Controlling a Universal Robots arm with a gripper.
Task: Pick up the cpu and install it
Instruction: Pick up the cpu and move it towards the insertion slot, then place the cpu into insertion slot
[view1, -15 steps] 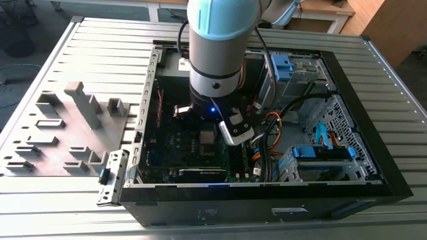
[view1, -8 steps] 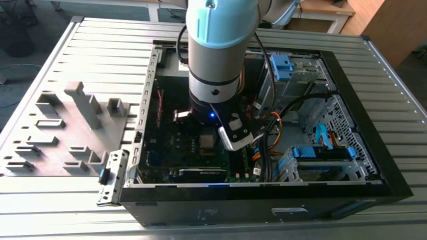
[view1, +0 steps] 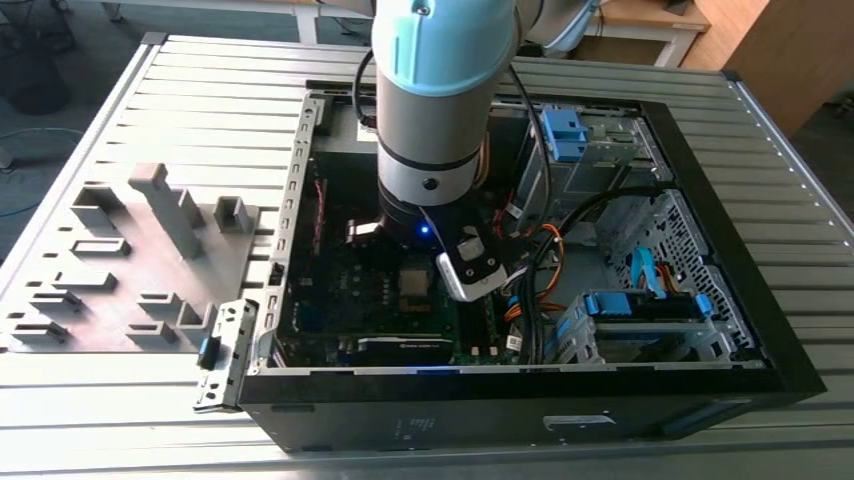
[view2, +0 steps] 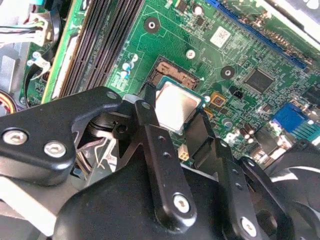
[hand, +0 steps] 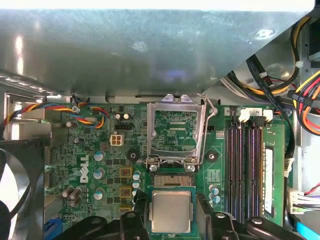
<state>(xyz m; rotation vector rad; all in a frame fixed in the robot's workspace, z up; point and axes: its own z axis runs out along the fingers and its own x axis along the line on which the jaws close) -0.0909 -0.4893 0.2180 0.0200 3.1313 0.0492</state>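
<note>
One cpu (hand: 171, 211) sits clamped in the gripper (hand: 172, 205) over the open socket (hand: 172, 180) inside the computer case (view1: 400, 418).

The computer case (view1: 534, 425) on the table (view1: 200, 90), with the arm (view1: 430, 110) inside.
A tray (view1: 134, 265) lies on the table at the exterior view's left of the case. In the case, over the motherboard (hand: 90, 165), the cpu (hand: 171, 211) sits between the fingers of the gripper (hand: 171, 217), partly over the socket (hand: 173, 180); memory slots (hand: 247, 165) run beside the socket.
</note>
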